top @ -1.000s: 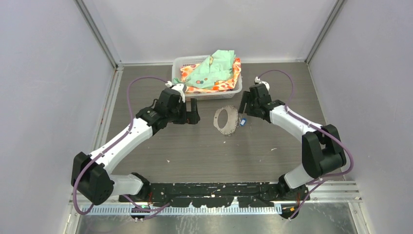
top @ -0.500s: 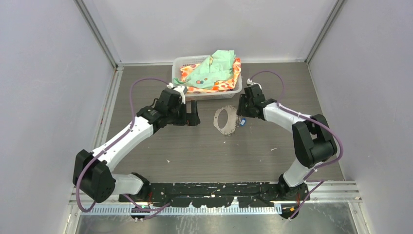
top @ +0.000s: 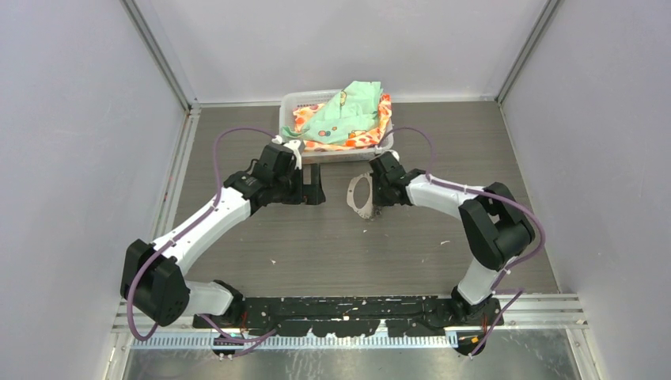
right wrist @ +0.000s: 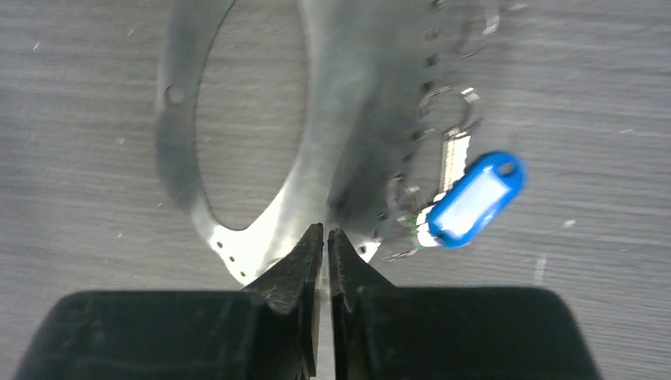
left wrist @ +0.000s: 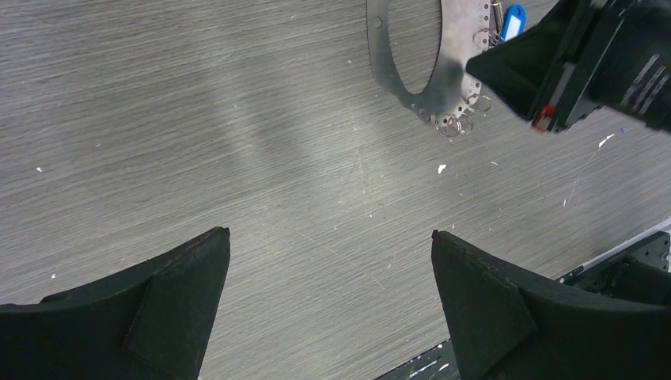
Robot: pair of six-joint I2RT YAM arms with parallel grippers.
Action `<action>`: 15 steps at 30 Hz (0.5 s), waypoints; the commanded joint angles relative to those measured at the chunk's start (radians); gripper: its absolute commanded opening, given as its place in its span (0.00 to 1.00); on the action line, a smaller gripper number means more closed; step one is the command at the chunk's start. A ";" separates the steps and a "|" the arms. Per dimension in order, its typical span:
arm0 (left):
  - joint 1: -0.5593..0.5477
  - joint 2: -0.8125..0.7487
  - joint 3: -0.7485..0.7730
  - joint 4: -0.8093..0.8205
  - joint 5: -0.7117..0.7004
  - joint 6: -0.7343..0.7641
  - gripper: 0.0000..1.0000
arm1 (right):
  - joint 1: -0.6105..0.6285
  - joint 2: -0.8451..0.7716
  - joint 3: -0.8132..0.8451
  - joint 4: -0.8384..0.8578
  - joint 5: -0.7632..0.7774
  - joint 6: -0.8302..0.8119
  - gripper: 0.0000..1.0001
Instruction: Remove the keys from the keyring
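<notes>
The keyring point(top: 364, 212) is a flat grey plate with a big hole, lying mid-table; it also shows as keyring point(left wrist: 455, 55) and keyring point(right wrist: 348, 79). The keys point(right wrist: 471, 200), silver bits with a blue tag, hang from a small loop on its rim, just right of my right gripper point(right wrist: 326, 231). That gripper is nearly shut just above the plate's near edge. From above, the right gripper point(top: 377, 198) covers the ring's right side and hides the keys. My left gripper point(top: 315, 184) hovers left of the ring, and in its wrist view the left gripper point(left wrist: 330, 232) is open over bare table.
A white basket point(top: 294, 101) holding patterned cloths point(top: 348, 115) stands just behind the ring. Grey walls close in the table on three sides. Small white specks dot the wood-grain surface.
My right arm swung left over the ring and its jaws nearly closed just over the plate's edge, hiding the blue tag from above. The left arm barely moved.
</notes>
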 commanded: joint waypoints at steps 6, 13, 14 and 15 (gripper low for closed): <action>0.012 -0.013 0.013 0.000 0.015 0.012 1.00 | 0.185 -0.043 0.101 -0.099 0.060 0.085 0.10; 0.013 -0.016 0.015 -0.003 0.031 0.009 1.00 | 0.073 -0.128 0.021 -0.111 0.128 0.046 0.33; 0.013 -0.018 0.016 -0.005 0.032 0.009 1.00 | 0.054 -0.138 0.002 -0.101 0.136 0.040 0.34; 0.013 -0.019 0.017 -0.005 0.032 0.010 1.00 | 0.041 -0.150 -0.019 -0.087 0.136 0.033 0.35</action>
